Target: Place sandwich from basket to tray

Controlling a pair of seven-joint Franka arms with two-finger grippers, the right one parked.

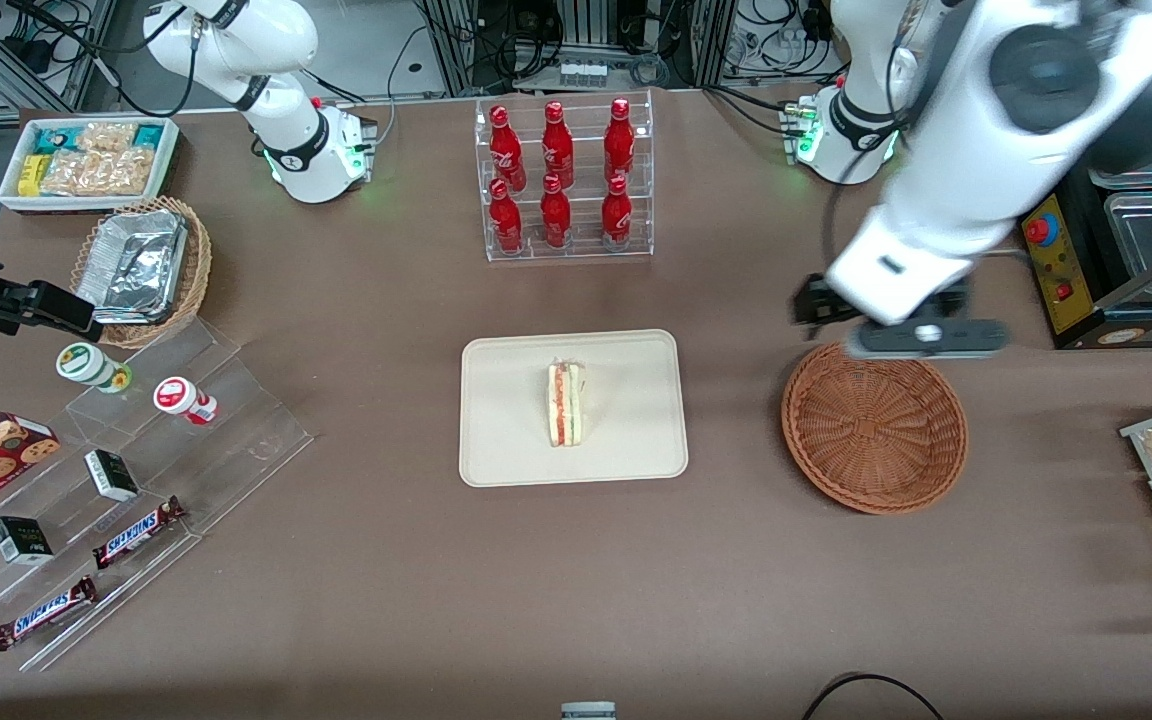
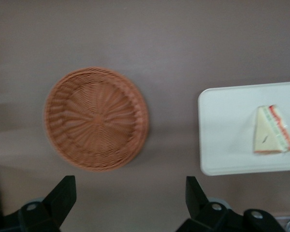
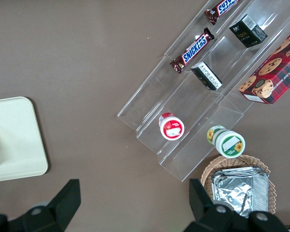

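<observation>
Triangular sandwich [image 1: 566, 404] of pale bread, striped along one edge in red, orange and green, wrapped in clear film, standing on edge near the middle of the tray [image 1: 506, 450]. Smooth, matte cream-beige tray, rectangular with rounded corners and a low rim, resting on the brown table [image 1: 416, 600]. Round, shallow basket [image 1: 874, 430] of reddish-brown woven wicker, ribs radiating from its centre, standing apart from the tray toward the working arm's end of the table, with nothing inside it.

Gripper [image 2: 130, 198] raised above the table at the basket's edge farther from the front camera, carried on a glossy white arm. Black fingers [image 2: 62, 193] spread wide apart, holding nothing and touching nothing; bare brown table showing between them in the wrist view.

Farther from the front camera than the tray, a clear acrylic rack [image 1: 566, 180] with six glossy red bottles in two rows. Toward the parked arm's end, a transparent stepped stand [image 1: 236, 440] bearing chocolate bars, small dark boxes and two round-lidded cups, and a lighter tan wicker basket [image 1: 191, 270] holding crinkled silver foil trays.
</observation>
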